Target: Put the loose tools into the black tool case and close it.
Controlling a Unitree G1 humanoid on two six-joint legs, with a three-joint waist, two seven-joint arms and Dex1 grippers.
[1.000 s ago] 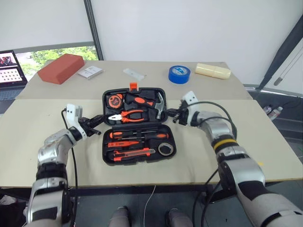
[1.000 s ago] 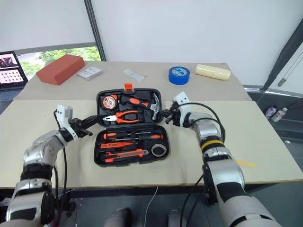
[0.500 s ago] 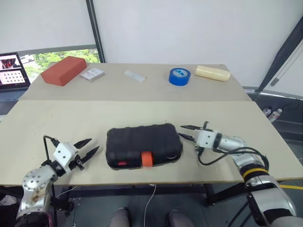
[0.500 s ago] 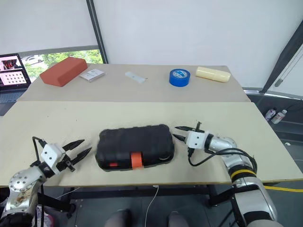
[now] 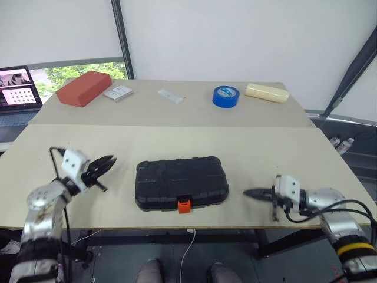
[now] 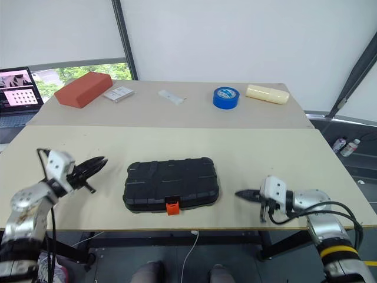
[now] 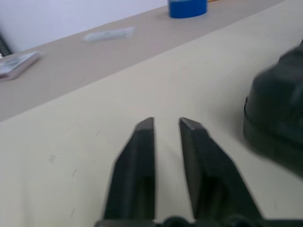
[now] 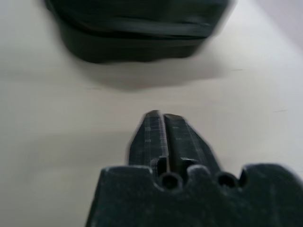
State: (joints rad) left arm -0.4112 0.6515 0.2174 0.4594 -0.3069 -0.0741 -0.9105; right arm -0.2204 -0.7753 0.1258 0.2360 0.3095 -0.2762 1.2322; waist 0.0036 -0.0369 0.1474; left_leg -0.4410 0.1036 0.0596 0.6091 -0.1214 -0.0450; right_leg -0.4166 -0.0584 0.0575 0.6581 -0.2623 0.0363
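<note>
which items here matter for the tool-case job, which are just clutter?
Job: black case, lid shut, orange latch at its front edge.

Clutter: red block, blue tape roll, cream block, small packet, white strip, laptop.

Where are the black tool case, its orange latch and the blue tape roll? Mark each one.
black tool case [image 5: 179,180]: left eye view, middle of the closed lid.
orange latch [image 5: 184,205]: left eye view, on the front edge tab.
blue tape roll [image 5: 225,95]: left eye view, top face of the roll.
</note>
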